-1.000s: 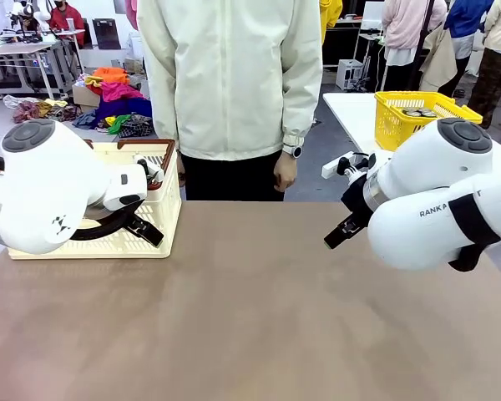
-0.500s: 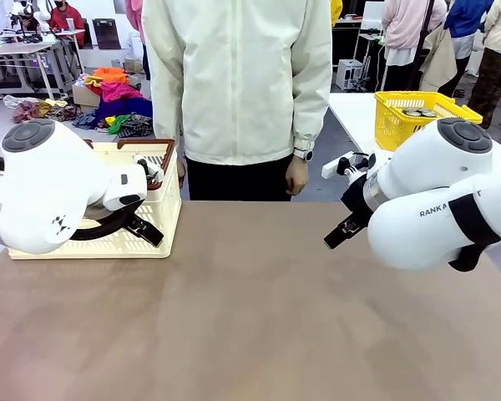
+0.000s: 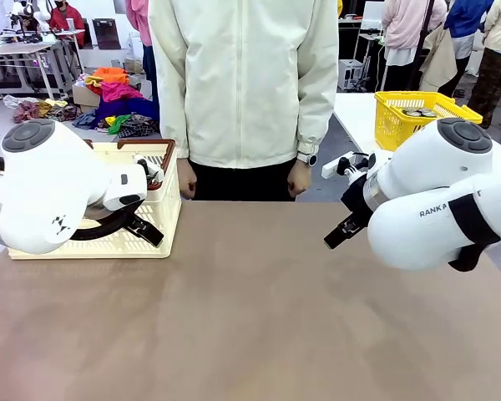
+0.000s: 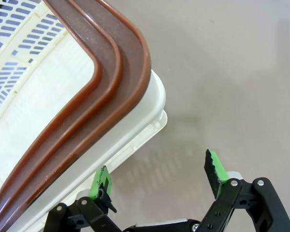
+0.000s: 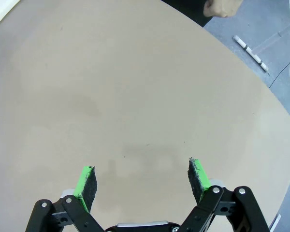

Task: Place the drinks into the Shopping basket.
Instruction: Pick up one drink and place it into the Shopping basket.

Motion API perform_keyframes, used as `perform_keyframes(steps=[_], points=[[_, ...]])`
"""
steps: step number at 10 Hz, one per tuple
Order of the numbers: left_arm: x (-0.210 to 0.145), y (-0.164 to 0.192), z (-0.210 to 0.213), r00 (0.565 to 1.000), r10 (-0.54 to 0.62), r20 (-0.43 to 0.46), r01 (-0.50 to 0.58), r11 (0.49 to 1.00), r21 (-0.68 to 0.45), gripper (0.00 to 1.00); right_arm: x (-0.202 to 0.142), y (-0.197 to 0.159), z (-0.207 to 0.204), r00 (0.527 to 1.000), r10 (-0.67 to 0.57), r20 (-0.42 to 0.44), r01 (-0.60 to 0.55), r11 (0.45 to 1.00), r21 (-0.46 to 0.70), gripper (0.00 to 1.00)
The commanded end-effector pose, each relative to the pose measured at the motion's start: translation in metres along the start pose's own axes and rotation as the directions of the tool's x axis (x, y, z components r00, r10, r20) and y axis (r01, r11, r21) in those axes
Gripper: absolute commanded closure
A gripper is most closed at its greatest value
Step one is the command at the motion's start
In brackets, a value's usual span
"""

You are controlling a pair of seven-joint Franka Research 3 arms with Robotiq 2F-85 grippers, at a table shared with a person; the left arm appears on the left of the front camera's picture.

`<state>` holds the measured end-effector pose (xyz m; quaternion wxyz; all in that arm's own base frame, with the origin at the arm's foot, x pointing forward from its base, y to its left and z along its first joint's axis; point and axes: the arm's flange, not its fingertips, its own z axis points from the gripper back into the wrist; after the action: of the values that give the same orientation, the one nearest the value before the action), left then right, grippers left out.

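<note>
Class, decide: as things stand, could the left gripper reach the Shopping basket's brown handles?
Probably yes. The left gripper hangs open at the corner of the Shopping basket. The brown handles lie close ahead of its fingers, and nothing stands between them.

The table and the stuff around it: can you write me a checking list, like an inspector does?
Surface: brown table, flat and bare.
Job's things: cream Shopping basket at the table's far left, its brown-red handles lying along the rim.
Clutter: nothing seen.
Grippers: left gripper open by the basket's corner, holding nothing; right gripper open over bare table, holding nothing.
Cables: a black cable loops under the left arm, in front of the basket.
Surroundings: a person in a pale jacket stands at the far edge, hands down; a yellow mesh basket on a white table back right; bright clothes piled on the floor back left.
</note>
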<state>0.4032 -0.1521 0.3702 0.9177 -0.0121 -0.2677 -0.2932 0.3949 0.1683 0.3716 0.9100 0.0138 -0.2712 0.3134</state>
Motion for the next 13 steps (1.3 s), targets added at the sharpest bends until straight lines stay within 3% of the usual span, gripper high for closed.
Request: perform_keyframes(steps=[1, 2, 3, 4, 5, 6, 7, 8, 9, 11, 12, 13], points=[[0.0, 0.0, 0.0, 1.0, 0.0, 0.0, 0.0, 1.0, 0.0, 0.0, 0.0, 0.0, 0.0, 1.0, 0.0, 0.0, 0.0, 1.0, 0.0, 0.0], [-0.002, -0.003, 0.015, 0.993, -0.096, -0.07, 0.082, 0.98, -0.183, 0.0, -0.005, -0.004, 0.011, 0.991, 0.034, -0.13, -0.014, 0.989, 0.15, 0.0], [0.006, -0.003, 0.038, 0.955, 0.088, -0.282, -0.16, 0.957, -0.243, 0.0, -0.004, -0.01, 0.031, 0.955, -0.132, -0.265, 0.206, 0.939, 0.274, 0.0], [0.012, 0.002, 0.059, 0.93, 0.181, -0.321, -0.298, 0.881, -0.367, 0.0, -0.007, -0.019, 0.055, 0.899, -0.272, -0.344, 0.38, 0.875, 0.301, 0.0], [0.013, 0.009, 0.082, 0.941, 0.205, -0.268, -0.323, 0.775, -0.544, 0.0, -0.015, -0.03, 0.089, 0.885, -0.319, -0.34, 0.441, 0.808, 0.391, 0.0], [0.011, 0.019, 0.101, 0.944, 0.193, -0.267, -0.329, 0.591, -0.737, 0.0, -0.024, -0.045, 0.124, 0.904, -0.29, -0.314, 0.426, 0.687, 0.59, 0.0], [0.005, 0.043, 0.121, 0.922, 0.281, -0.268, -0.371, 0.439, -0.818, 0.0, -0.037, -0.061, 0.152, 0.895, -0.319, -0.313, 0.446, 0.601, 0.663, 0.0], [-0.017, 0.091, 0.155, 0.863, 0.453, -0.223, -0.403, 0.351, -0.845, 0.0, -0.06, -0.094, 0.183, 0.844, -0.428, -0.324, 0.524, 0.527, 0.669, 0.0], [-0.049, 0.147, 0.186, 0.752, 0.644, -0.139, -0.411, 0.295, -0.863, 0.0, -0.092, -0.137, 0.208, 0.778, -0.551, -0.302, 0.574, 0.428, 0.698, 0.0], [-0.148, 0.236, 0.231, 0.449, 0.894, -0.013, -0.397, 0.187, -0.899, 0.0, -0.175, -0.206, 0.243, 0.597, -0.761, -0.254, 0.639, 0.26, 0.724, 0.0], [-0.201, 0.258, 0.237, 0.305, 0.952, -0.009, -0.397, 0.118, -0.91, 0.0, -0.221, -0.229, 0.246, 0.489, -0.828, -0.273, 0.685, 0.171, 0.708, 0.0], [-0.237, 0.266, 0.238, 0.211, 0.977, 0.002, -0.401, 0.089, -0.912, 0.0, -0.257, -0.245, 0.24, 0.408, -0.865, -0.292, 0.705, 0.095, 0.703, 0.0]])
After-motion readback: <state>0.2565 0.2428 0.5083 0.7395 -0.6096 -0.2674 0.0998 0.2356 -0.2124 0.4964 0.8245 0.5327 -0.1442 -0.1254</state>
